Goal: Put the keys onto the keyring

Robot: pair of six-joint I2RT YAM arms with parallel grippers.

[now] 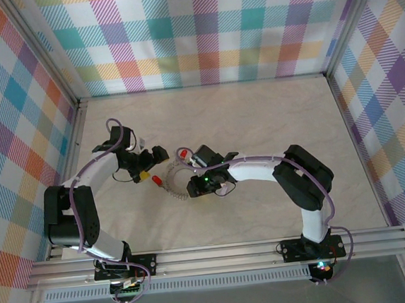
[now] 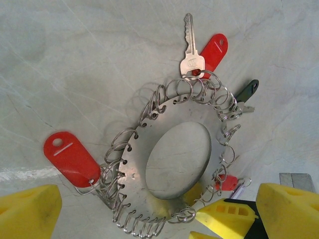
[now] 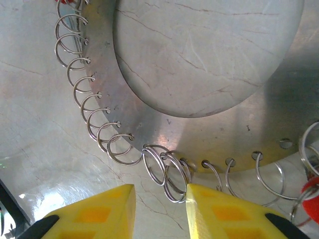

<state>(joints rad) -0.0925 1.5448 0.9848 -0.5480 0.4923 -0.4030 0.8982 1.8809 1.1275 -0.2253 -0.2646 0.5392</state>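
The keyring (image 2: 130, 169) is a flat silvery disc with an open middle and wire split rings all round its rim; it lies flat on the table (image 1: 256, 118). On its rings hang a silver key (image 2: 191, 55) with a red tag (image 2: 214, 50), a dark-headed key (image 2: 247, 91), a large red tag (image 2: 72, 158) and a small red piece (image 2: 228, 182). My left gripper (image 2: 159, 211) stands wide open to the left of the keyring. My right gripper (image 3: 159, 194) is open, with two bunched split rings (image 3: 167, 174) between its yellow fingertips; one ring touches the right fingertip (image 3: 199, 199).
The keyring (image 1: 171, 187) lies mid-table between both grippers, left gripper (image 1: 150, 166) and right gripper (image 1: 195, 187). Plaid walls (image 1: 199, 31) close in the back and sides. A metal rail (image 1: 232, 251) runs along the near edge.
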